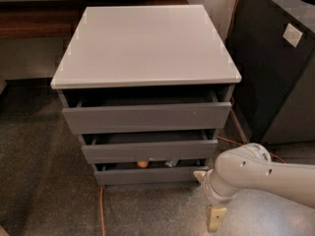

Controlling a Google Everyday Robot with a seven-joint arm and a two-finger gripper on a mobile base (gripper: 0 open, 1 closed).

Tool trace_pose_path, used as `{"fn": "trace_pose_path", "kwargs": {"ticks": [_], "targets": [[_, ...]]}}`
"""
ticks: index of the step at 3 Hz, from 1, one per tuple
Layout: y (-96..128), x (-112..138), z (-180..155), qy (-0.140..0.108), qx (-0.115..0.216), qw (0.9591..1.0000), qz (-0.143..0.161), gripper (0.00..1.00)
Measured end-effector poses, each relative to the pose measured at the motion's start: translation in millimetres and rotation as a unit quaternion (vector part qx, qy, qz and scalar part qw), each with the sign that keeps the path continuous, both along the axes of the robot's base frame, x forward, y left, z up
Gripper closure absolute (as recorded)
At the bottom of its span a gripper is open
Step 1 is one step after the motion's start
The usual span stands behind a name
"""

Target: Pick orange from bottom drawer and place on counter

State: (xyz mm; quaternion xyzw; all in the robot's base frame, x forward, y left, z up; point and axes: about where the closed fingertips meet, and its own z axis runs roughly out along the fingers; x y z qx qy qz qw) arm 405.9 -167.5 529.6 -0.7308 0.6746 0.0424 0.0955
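Observation:
The orange shows as a small round fruit in the narrow gap of the bottom drawer, which is pulled out only a little. The counter is the light grey top slab of the cabinet, and nothing stands on it. My gripper hangs at the end of the white arm, low near the floor. It is just right of the bottom drawer's right corner, well to the right of the orange and outside the drawer.
The two upper drawers are also slightly open. A dark cabinet stands close on the right. A brown wooden bench runs behind on the left. An orange cable lies on the speckled floor in front.

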Motion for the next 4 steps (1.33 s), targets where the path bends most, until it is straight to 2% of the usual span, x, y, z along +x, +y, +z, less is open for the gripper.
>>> {"fn": "trace_pose_path", "kwargs": {"ticks": [1,2,3,4], "targets": [[7.7,11.3,-23.2,-0.023,-0.008,0.9997,0.002,0.00],[12.9,31.9,-53.2,-0.051,-0.002,0.9987,0.007,0.00],[15.2,56.9,-93.4,-0.079,0.024,0.9965,0.011,0.00],[18.0,88.2,-144.8,-0.112,0.061,0.9918,0.014,0.00]]}}
